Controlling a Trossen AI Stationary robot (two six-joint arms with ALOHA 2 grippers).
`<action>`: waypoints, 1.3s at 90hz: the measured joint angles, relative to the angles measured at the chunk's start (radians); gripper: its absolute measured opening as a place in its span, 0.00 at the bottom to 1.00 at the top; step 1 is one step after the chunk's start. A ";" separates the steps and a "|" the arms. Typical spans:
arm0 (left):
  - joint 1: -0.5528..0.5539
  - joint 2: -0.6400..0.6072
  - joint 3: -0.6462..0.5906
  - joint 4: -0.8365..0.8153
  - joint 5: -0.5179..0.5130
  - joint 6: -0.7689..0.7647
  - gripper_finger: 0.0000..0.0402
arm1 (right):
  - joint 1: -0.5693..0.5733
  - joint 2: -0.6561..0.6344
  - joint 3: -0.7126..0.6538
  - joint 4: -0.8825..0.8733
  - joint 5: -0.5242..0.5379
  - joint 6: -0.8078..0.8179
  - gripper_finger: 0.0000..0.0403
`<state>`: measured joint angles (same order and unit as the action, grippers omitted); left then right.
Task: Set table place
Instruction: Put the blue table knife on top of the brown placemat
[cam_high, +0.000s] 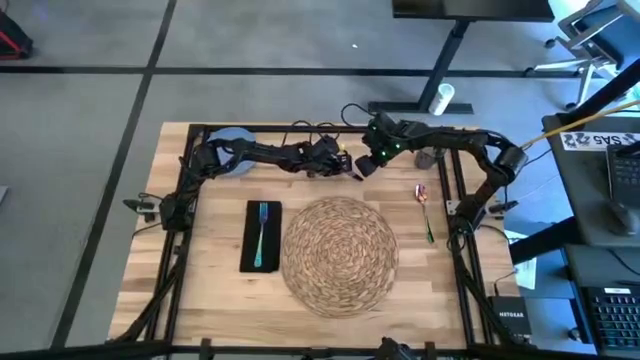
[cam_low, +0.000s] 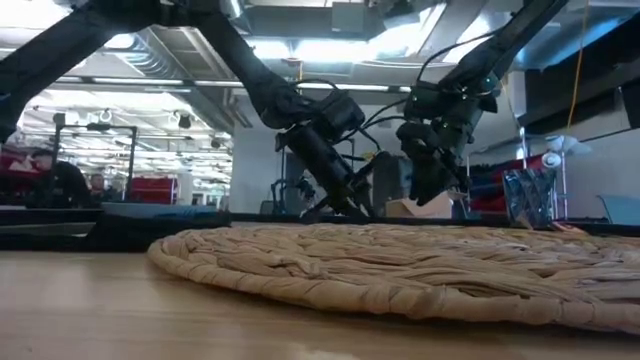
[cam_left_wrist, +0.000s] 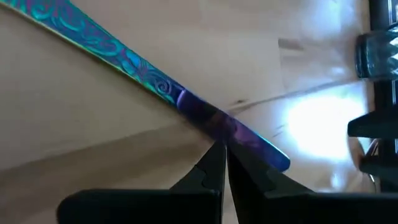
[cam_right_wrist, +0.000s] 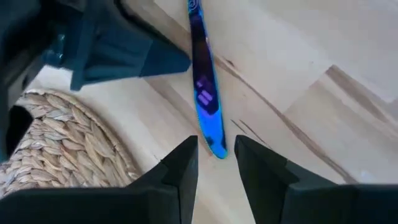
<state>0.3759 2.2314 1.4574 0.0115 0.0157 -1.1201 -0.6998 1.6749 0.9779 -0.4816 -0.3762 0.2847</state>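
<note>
A colourful, iridescent piece of cutlery (cam_left_wrist: 134, 68) is at the table's far middle, just beyond the round woven placemat (cam_high: 340, 255). My left gripper (cam_left_wrist: 224, 152) is shut on it. My right gripper (cam_right_wrist: 214, 165) is open, with a finger on either side of the piece's free end (cam_right_wrist: 216, 143), not touching it. On the left, a teal fork (cam_high: 262, 235) lies on the black napkin (cam_high: 250, 250). The pale blue plate (cam_high: 232, 150) sits at the far left under the left arm. My left gripper pinches the cutlery piece's smooth blade between its two fingertips, a short way from one end (cam_left_wrist: 280, 163). The fingers lie across the blade. I cannot tell whether the piece rests on the table or is lifted clear.
Another colourful piece of cutlery (cam_high: 424, 205) lies to the right of the placemat. A small grey cup (cam_high: 428, 158) stands at the far right under the right arm. Black frame rails (cam_high: 170, 290) run along both table sides. Bare wood (cam_high: 215, 300) shows near the front edge.
</note>
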 joint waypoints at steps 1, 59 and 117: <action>0.000 0.000 0.000 0.000 0.000 -0.001 0.00 | 0.000 0.001 0.000 0.000 0.000 0.002 0.25; -0.031 -0.097 -0.001 -0.243 0.043 0.186 0.00 | 0.086 0.028 0.000 -0.010 0.097 -0.104 0.02; 0.010 -0.343 -0.153 -0.496 -0.129 0.424 0.00 | 0.142 0.056 -0.187 0.316 0.271 0.091 0.00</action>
<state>0.3861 1.8889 1.3046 -0.4843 -0.1132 -0.6957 -0.5582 1.7312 0.7913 -0.1655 -0.1054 0.3753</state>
